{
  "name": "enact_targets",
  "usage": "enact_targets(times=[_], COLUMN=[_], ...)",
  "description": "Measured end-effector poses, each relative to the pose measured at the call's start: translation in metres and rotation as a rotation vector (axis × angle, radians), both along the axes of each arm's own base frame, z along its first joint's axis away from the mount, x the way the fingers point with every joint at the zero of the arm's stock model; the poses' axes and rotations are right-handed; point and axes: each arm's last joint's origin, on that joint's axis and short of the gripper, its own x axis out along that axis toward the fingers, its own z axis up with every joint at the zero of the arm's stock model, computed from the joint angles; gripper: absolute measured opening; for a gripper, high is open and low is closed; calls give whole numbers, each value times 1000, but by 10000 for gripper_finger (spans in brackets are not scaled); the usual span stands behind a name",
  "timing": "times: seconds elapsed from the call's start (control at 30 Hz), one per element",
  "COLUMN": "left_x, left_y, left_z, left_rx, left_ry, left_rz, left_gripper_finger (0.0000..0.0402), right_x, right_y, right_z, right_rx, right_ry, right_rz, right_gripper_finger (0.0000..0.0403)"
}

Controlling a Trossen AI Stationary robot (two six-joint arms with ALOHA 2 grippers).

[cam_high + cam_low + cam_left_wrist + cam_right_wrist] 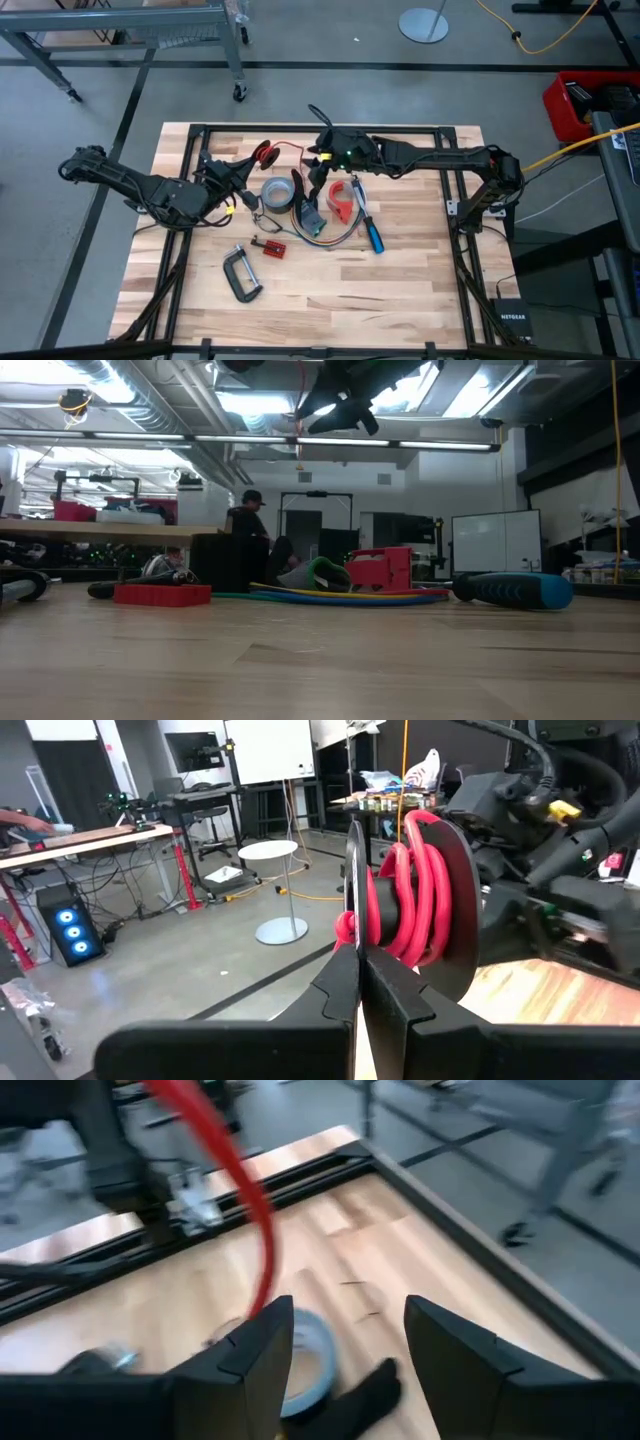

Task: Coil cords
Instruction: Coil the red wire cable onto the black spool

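Cord, slim red, partly coiled, clamped in left gripper fingers. Tail strand loose beside right gripper, fingers apart. Multicoloured cord uncoiled on wooden worktop.

Tape roll lies near the table centre. Screwdriver lies to its right. Cord bundle lies between them. Clamp sits nearer the front edge. Spool is held behind the tape roll, on the left.
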Motion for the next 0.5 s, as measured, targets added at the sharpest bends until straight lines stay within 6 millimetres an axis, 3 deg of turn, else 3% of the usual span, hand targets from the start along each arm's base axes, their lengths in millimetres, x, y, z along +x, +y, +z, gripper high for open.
enact_targets(times=[0.27,0.5], left_x=[0,0], left_y=[0,0], left_z=[0,0], left_rx=[1,1], left_ry=[1,2], left_rz=[0,0], left_gripper_finger=[0,0], right_x=[1,-4], right_y=[4,-1], right_z=[0,-6], right_rx=[53,-7], right_ry=[-14,72], right_rz=[113,-35], right_gripper_finger=[197,197])
